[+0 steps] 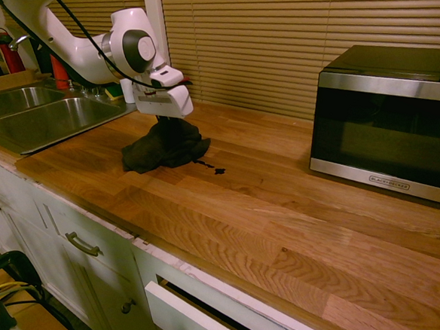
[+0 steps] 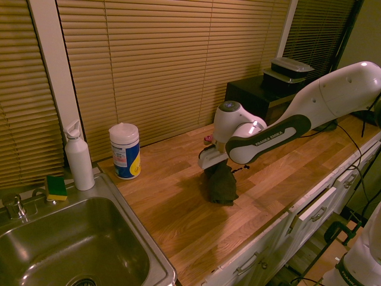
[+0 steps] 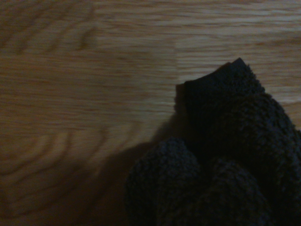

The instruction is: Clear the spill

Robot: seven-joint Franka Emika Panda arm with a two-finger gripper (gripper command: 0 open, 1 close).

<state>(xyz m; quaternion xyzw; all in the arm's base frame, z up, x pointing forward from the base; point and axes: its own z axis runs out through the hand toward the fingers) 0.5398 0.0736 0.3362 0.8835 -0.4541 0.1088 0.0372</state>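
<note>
I am working over the wooden tabletop (image 1: 298, 205) with my claw (image 1: 165, 120) pinching the top of the black cloth (image 1: 166, 147), which is bunching up directly beneath it. The spill (image 1: 211, 166) is lying just beside the cloth's edge, still dark and unwiped, so I judge most of the wiping remains.

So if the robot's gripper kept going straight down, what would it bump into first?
The black cloth. The gripper points straight down right over it, seemingly already in its bunched top. Under the cloth is the wooden countertop. The spill lies beside it.
</note>
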